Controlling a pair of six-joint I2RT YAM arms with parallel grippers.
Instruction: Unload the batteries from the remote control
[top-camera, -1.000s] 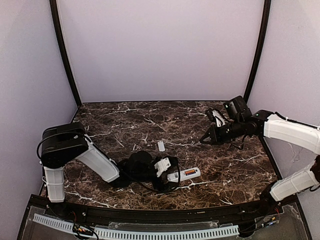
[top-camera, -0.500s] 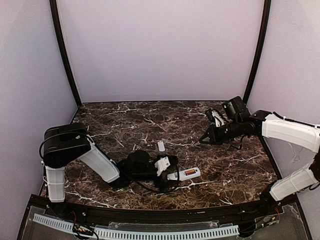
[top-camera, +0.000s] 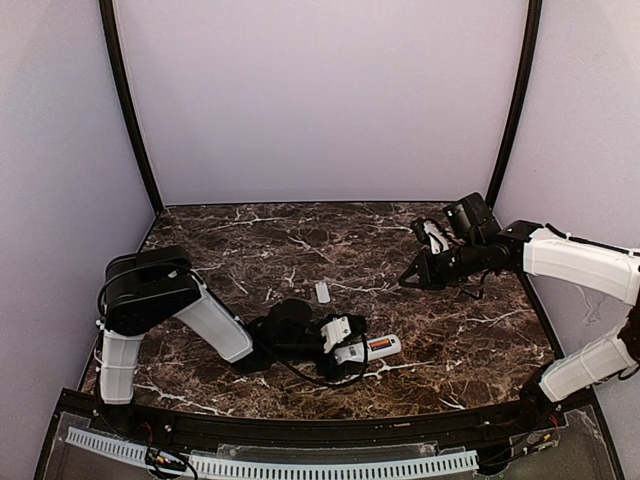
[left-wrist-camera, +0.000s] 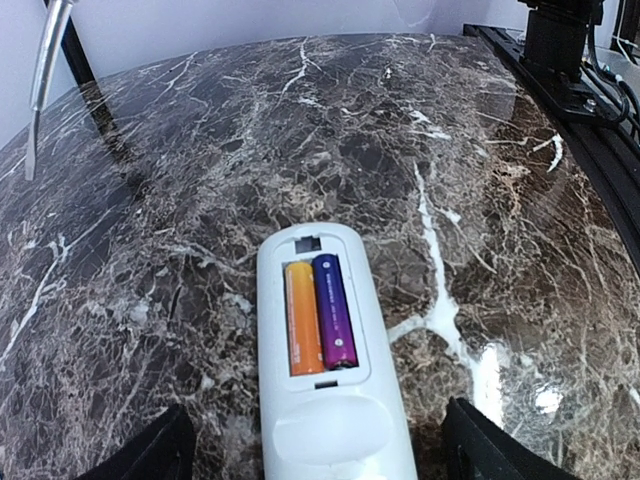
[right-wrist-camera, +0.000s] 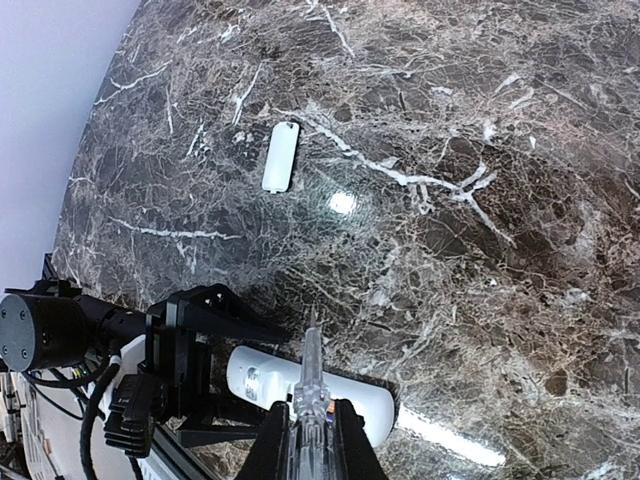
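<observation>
Remote control (left-wrist-camera: 330, 420) lies back-up at 5 o'clock on the table (top-camera: 240, 245), bay uncovered. Orange battery (left-wrist-camera: 300, 318) and purple battery (left-wrist-camera: 334, 312) sit side by side inside. Left gripper (left-wrist-camera: 320, 462) straddles it, spread wide, gripping nothing. Right gripper (top-camera: 415, 274) pinched closed at 2 o'clock. Batteries probably light, rigid, slick; lever up one end.

Remote control (top-camera: 368, 349): lies on the counter (top-camera: 250, 250) near the front edge, a little right of centre, lengthwise left to right. Batteries (left-wrist-camera: 320, 312): sit side by side in its open compartment, touching each other. Left tool (left-wrist-camera: 318, 438): stands at the left end of the remote control, one finger on each side, apart from its flanks. Cover piece (top-camera: 322, 292): lies flat behind the remote control, a little to its left, apart from it. Right tool (top-camera: 405, 281): hangs over the right rear of the counter, well apart from both.
</observation>
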